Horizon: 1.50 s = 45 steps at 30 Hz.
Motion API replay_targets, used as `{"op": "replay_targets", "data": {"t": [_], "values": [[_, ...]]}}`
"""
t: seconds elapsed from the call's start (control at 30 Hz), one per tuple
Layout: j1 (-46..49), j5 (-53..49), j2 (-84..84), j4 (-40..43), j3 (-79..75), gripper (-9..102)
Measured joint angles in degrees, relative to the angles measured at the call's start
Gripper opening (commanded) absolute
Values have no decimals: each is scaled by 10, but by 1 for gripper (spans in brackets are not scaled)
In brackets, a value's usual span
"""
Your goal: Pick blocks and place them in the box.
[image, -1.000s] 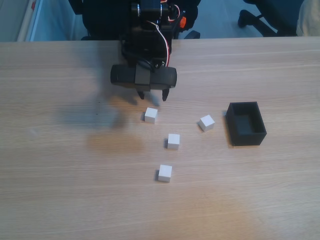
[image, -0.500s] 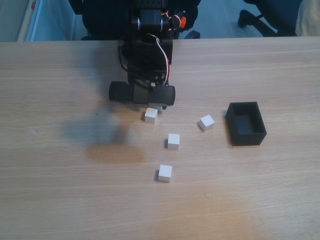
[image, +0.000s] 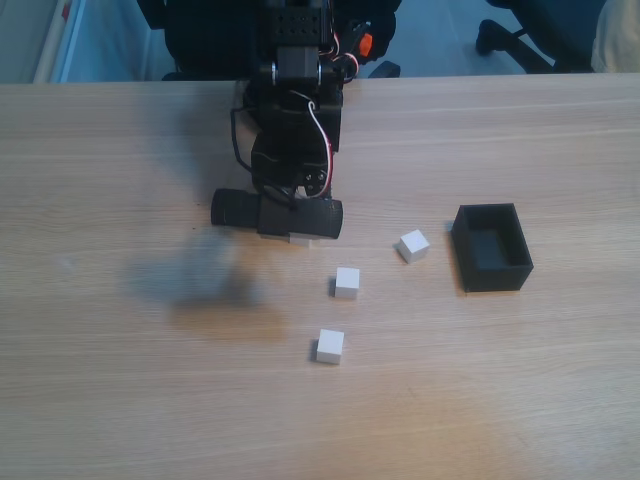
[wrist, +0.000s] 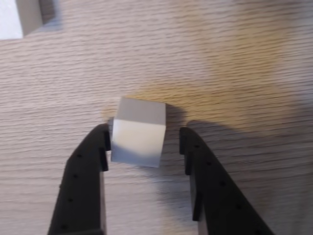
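A pale wood-grain tabletop (image: 120,400) stood before dark chair bases. The arm bent down over it. The claw (wrist: 142,139) straddled a white block (wrist: 137,132), open: one finger (wrist: 85,176) touching it, the other just apart. Three blocks (image: 347,282) lay near the black box (image: 491,247).

White blocks (image: 347,282), a matte black box (image: 492,270), black fingers (wrist: 83,171) (pale wood-grain table (image: 120,380))
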Motion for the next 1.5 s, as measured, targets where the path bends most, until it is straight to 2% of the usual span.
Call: {"op": "replay_targets", "data": {"t": [0.17,0.53,0.77,1.0,1.5], "values": [[2,2,-5,-14,0,0],[-26,3,38,5,0,0],[-125,36,117,104,-59,0],[-234,86,112,181,-184,0],[-393,152,-51,178,-398,0]]}}
